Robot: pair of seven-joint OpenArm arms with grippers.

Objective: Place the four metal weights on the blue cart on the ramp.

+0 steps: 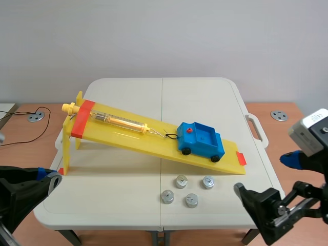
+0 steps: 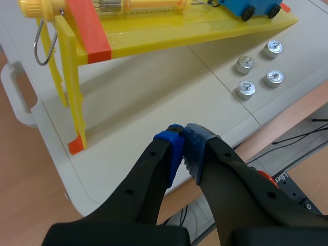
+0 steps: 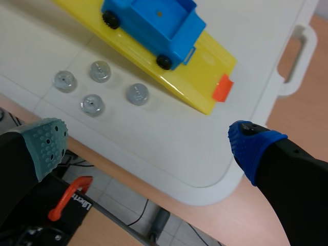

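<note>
- Closest to the lens, the left claw (image 2: pixel 183 141) had its two fingers pressed together on nothing, blue pad flat against the grey-green one, over the near edge of the white table (image 2: pixel 128 118).
- Directly ahead of that claw rose the raised end of the yellow ramp (image 2: pixel 154 43), standing on thin yellow legs with a band of orange tape across it.
- The right claw (image 3: pixel 151 134) was spread wide, a grey-green pad on one side and a blue pad on the other, with only the table's edge showing between them.
- The four metal weights (image 3: pixel 92 104) sat on the table ahead of the right claw in a loose cluster, each apart from the others and just beside the ramp's lower end.
- Beyond the weights, farther from the right claw, the blue cart (image 3: pixel 154 23) stood on the low part of the ramp, all visible wheels on the slope.
- Up the slope from the cart lay a clear yellow tube (image 1: pixel 120 122), joined to the cart's front by a thin dark cord.
- Seen from the left claw, the weights lay well ahead and to the right.
</note>
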